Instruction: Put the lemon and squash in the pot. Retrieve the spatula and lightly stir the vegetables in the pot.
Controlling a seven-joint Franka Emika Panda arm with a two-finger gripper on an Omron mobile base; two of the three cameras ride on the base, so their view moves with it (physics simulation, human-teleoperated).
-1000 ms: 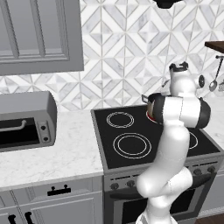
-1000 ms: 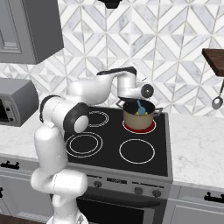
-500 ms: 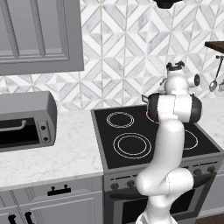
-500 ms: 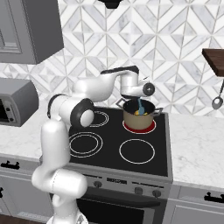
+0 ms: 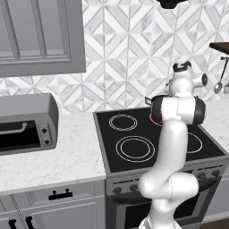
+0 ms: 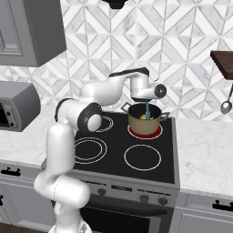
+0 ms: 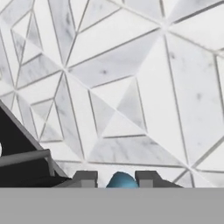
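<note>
The olive-brown pot (image 6: pixel 144 123) stands on the glowing red back-right burner of the stove (image 6: pixel 132 154). A light-blue spatula (image 6: pixel 148 109) stands upright in it, its head down inside. Beside the spatula a bit of yellow, the lemon (image 6: pixel 143 117), shows in the pot. The squash is hidden inside the pot. My gripper (image 6: pixel 147 101) hangs straight over the pot, shut on the spatula's handle. In the hand view the blue handle end (image 7: pixel 122 180) sits between the two dark fingertips (image 7: pixel 85 177), with the tiled wall behind.
A grey toaster oven (image 5: pixel 24 125) sits on the marble counter left of the stove. A metal spoon (image 6: pixel 226 107) hangs under a brown shelf (image 6: pixel 223 61) at the right wall. A range hood (image 6: pixel 116 3) hangs above.
My elbow has swung to the right and the arm stands more upright. The hand stays over the pot with the spatula in it.
</note>
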